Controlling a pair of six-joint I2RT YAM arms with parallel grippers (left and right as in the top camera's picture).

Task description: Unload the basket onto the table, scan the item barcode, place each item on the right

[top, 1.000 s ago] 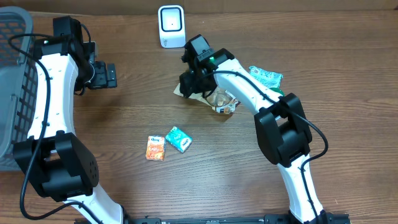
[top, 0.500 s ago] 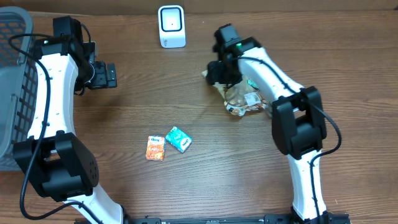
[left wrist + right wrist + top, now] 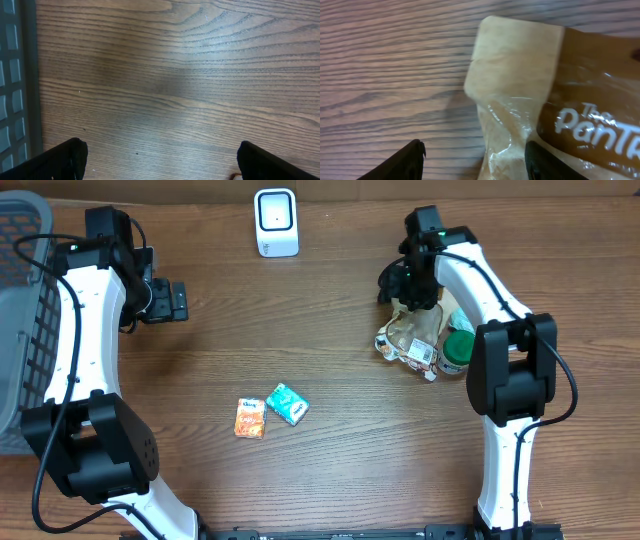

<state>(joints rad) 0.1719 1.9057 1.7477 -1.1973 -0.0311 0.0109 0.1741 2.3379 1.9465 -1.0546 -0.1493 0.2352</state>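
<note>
Barcode scanner (image 3: 275, 222): white, standing at the far edge of the bench (image 3: 330, 470).

Task item: brown snack bag (image 3: 410, 340), lying on the right side of the bench, well apart from the scanner. It carries white lettering on its brown panel, cut off in the right wrist view.

Right fingers (image 3: 395, 282): over the bag's far end. The wrist view shows them parted around the bag's tan top corner. One finger (image 3: 405, 162) stands clear of it, with bare wood in the gap, so nothing is clamped.

A green-and-white item (image 3: 458, 348) lies against the bag's right side, partly under the arm.

Left fingers (image 3: 178, 302): spread wide with nothing between them, over bare wood near the grey basket (image 3: 20, 310).

An orange packet (image 3: 250, 418) and a teal packet (image 3: 287, 403) lie just beside each other, mid-bench.
</note>
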